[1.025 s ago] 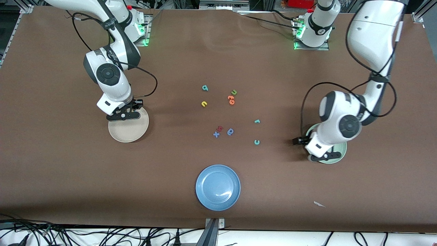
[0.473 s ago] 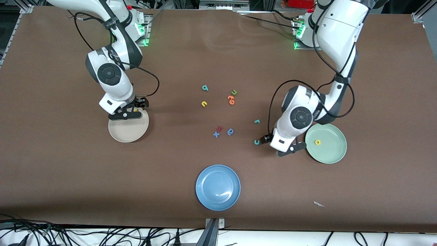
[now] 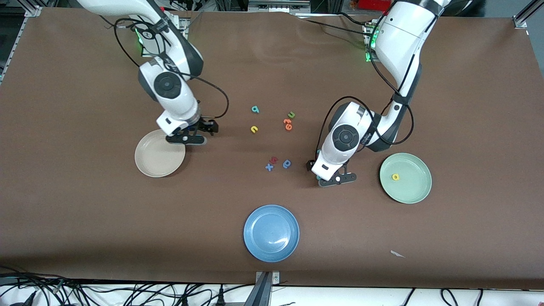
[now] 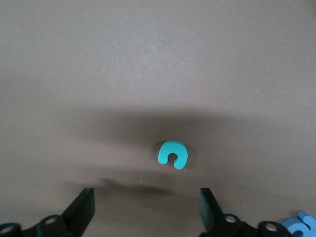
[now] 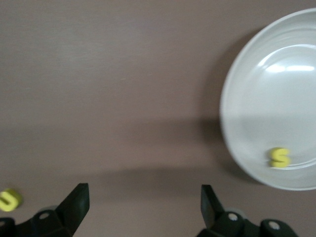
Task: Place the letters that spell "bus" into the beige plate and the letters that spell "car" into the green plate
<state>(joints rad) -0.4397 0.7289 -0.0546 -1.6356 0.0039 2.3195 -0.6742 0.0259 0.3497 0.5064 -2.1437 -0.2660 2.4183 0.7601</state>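
The left gripper (image 4: 147,210), jaws spread and empty, hangs over the teal c (image 4: 173,154) mid-table. The right gripper (image 5: 144,205), likewise released, hovers beside the beige plate (image 5: 232,89) (yellow s (image 5: 280,157) inside). The yellow a (image 3: 395,177) lies in the green plate (image 3: 418,191).

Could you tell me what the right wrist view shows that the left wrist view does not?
Only the right wrist view shows the beige plate with the yellow s in it, and the yellow u on the table. Only the left wrist view shows the teal c lying ahead of the open left pincer, plus a blue letter at the picture's edge. Both share the brown table and an open pincer; the right pincer holds nothing.
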